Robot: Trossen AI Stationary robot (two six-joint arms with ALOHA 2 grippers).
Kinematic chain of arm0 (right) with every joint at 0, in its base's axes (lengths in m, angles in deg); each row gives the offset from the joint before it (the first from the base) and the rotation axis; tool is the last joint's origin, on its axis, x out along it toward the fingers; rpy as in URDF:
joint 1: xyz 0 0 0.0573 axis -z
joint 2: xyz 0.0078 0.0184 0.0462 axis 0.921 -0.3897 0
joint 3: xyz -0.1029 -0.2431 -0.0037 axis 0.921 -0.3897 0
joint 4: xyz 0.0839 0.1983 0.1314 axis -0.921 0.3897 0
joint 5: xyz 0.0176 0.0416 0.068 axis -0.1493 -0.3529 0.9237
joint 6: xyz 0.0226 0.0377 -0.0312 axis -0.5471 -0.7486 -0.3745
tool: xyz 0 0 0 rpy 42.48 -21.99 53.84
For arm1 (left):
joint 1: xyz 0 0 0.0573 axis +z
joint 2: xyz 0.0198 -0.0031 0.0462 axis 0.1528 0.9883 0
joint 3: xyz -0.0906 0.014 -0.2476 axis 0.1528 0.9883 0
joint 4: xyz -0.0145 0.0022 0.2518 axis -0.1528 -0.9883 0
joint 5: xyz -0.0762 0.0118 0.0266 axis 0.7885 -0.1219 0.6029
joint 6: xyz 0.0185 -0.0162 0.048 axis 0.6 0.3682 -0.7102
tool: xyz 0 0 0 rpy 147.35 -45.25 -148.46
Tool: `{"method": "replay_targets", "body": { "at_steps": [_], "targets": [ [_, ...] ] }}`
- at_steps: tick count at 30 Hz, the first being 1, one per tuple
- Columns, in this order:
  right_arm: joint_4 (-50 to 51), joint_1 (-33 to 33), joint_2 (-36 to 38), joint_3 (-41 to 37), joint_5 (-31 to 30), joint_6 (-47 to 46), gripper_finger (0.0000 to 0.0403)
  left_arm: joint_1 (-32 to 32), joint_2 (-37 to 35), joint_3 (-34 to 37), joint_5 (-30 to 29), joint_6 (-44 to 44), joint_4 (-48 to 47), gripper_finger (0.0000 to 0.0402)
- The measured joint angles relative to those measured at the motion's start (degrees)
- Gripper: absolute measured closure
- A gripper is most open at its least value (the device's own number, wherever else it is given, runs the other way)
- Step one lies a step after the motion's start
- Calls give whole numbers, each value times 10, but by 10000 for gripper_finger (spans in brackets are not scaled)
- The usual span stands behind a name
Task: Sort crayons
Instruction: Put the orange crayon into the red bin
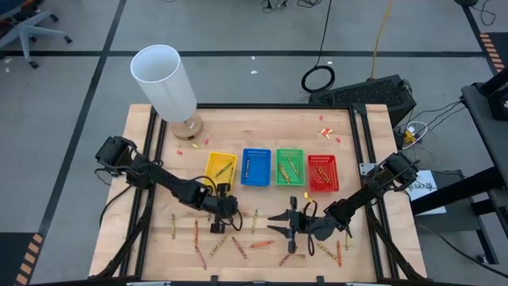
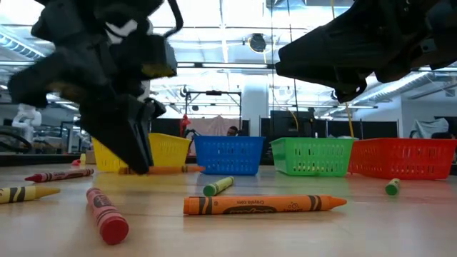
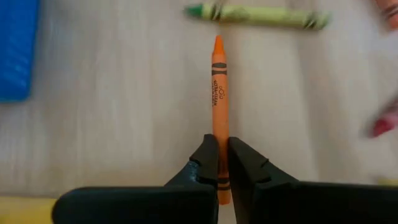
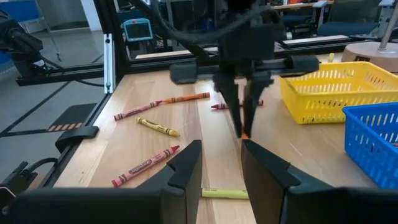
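My left gripper point(image 1: 216, 226) stands over the table's near middle, fingers pointing down, shut on an orange crayon point(image 3: 219, 93). It also shows in the low view point(image 2: 137, 153). Several more crayons point(image 1: 238, 243) lie loose on the near half of the table, among them a green one point(image 3: 258, 15) just past the orange crayon's tip. My right gripper point(image 1: 278, 225) hangs open and empty a little to the right of the left one, fingers toward it. A yellow crayon point(image 4: 224, 193) lies on the table below the right gripper. My left gripper pinches the orange crayon near its blunt end point(image 3: 220, 142) between its two fingers, one on each side. The fingers come from above, pointing down. The crayon is held just above the table point(image 2: 166, 169), its pointed end away from the fingers.
Four plastic trays stand in a row at mid-table: yellow point(image 1: 220, 167), blue point(image 1: 255, 167), green point(image 1: 289, 166) and red point(image 1: 322, 172), all four holding crayons. A tall white cylinder point(image 1: 163, 79) stands at the far left. Small red scraps point(image 1: 325, 131) lie far right.
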Motion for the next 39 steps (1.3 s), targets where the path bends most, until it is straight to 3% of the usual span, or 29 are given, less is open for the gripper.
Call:
{"method": "replay_targets", "body": {
  "at_steps": [13,21,29,32,39],
  "targets": [
    [72,5,0,0,-7,-54,305,-16,-71,-1,-16,28,5,389],
    [13,8,-55,0,-18,-77,305,-19,-125,-2,-18,-20,67,389],
    [-224,36,-121,23,-26,74,305,-24,-154,-2,-19,-61,148,389],
    [-239,42,-131,56,1,121,305,-29,-155,-2,-19,-80,186,389],
    [-241,42,-131,126,-13,223,283,-41,-154,-2,-19,-97,240,389]
  ]
}}
